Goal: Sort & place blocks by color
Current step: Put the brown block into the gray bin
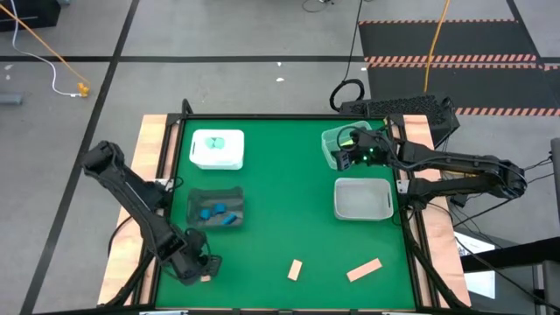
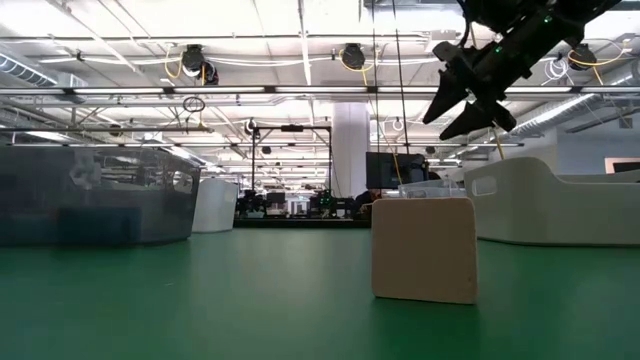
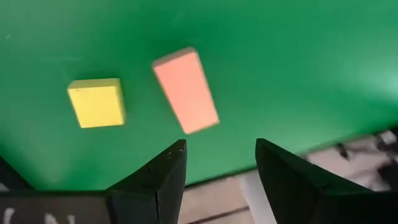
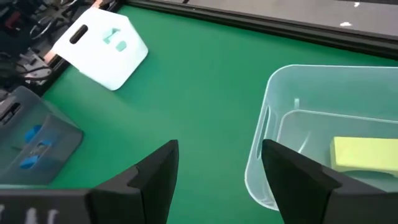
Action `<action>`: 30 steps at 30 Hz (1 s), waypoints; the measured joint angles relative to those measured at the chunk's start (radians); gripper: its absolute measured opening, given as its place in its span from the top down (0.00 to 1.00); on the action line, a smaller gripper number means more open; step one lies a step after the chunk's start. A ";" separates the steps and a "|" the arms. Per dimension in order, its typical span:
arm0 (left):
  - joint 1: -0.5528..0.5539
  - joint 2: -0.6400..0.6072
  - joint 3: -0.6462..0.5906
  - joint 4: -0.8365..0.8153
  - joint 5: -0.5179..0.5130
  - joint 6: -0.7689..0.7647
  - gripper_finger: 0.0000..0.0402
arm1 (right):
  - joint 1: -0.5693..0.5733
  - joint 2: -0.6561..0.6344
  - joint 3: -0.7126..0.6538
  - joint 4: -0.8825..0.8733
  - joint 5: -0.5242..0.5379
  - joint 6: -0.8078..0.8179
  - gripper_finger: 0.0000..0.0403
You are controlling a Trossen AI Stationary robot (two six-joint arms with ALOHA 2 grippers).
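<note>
**Loose blocks lie at the lower edge, nearer the left gripper**

In the high view the right gripper [image 1: 350, 153] hangs over the clear tray [image 1: 337, 138] at upper right, its fingers apart and holding nothing; its wrist view shows a yellow-green block [image 4: 367, 154] lying in that tray beneath it. Two of the peach blocks left on the bench [image 1: 289, 201] sit along the lower edge: a short one [image 1: 295, 269] at lower centre and a longer bar [image 1: 364, 270] to its right, lying aslant from lower left to upper right. The left gripper [image 1: 199, 267] moves at lower left, half open and empty, level with the short block and directly left of it. Judging by this, the left arm is the nearer; the right must cross most of the bench.
</note>
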 joint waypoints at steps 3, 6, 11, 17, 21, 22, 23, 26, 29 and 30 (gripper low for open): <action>-0.002 0.043 0.000 0.006 0.006 -0.046 0.53 | -0.001 0.000 0.000 0.000 0.001 -0.014 0.45; -0.002 0.083 0.000 0.007 0.007 -0.073 0.52 | -0.001 0.001 0.000 0.000 0.001 -0.025 0.45; 0.000 0.152 0.000 0.007 0.007 -0.121 0.53 | -0.001 0.001 0.000 0.001 0.002 -0.047 0.45; 0.012 0.220 0.000 0.021 0.007 -0.146 0.53 | -0.001 0.001 0.000 0.001 0.002 -0.050 0.45; 0.020 0.246 0.003 0.022 0.012 -0.125 0.53 | -0.001 0.001 0.000 0.000 0.002 -0.050 0.45; 0.020 0.248 0.003 0.024 0.012 -0.113 0.53 | -0.001 0.001 0.000 0.001 0.002 -0.049 0.45; 0.020 0.249 0.003 0.024 0.013 -0.103 0.53 | -0.001 0.001 0.000 0.000 0.002 -0.049 0.45; 0.020 0.250 0.003 0.024 0.015 -0.083 0.59 | -0.001 0.001 0.000 0.000 0.002 -0.049 0.45; 0.019 0.250 0.003 0.025 0.016 -0.057 0.68 | -0.001 0.001 0.000 0.000 0.002 -0.050 0.45; 0.019 0.250 0.003 0.028 0.016 -0.046 0.68 | -0.001 0.001 0.000 0.000 0.002 -0.050 0.45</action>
